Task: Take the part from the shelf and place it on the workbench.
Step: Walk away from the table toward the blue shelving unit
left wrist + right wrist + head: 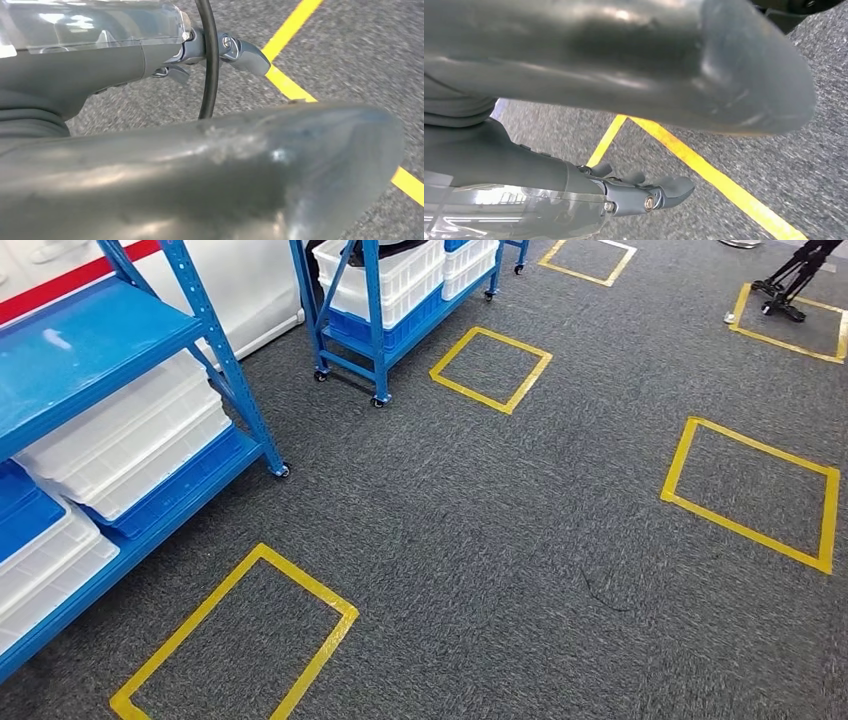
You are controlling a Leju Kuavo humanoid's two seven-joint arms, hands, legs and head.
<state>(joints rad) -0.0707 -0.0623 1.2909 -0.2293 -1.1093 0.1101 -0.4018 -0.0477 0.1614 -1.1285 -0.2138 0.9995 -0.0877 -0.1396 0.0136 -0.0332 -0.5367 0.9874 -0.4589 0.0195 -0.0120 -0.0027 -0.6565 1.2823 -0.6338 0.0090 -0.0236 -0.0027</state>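
Both arms hang low, the grey left hand (210, 165) and the grey right hand (624, 75) each empty, dark fingers (659, 192) stretched out apart from the thick thumb.

Blue wheeled shelf (110, 360) at left, white and blue bins (130, 445) stacked inside.

Grey carpet (520, 540) with yellow tape squares (235, 640) before me.

Beside the near tape square I see stacked white bins (130, 440) over blue bins (180, 490); far beyond it a wheeled blue cart (375, 340) holds more white bins, and a black tripod (790, 285) stands far off on another square.
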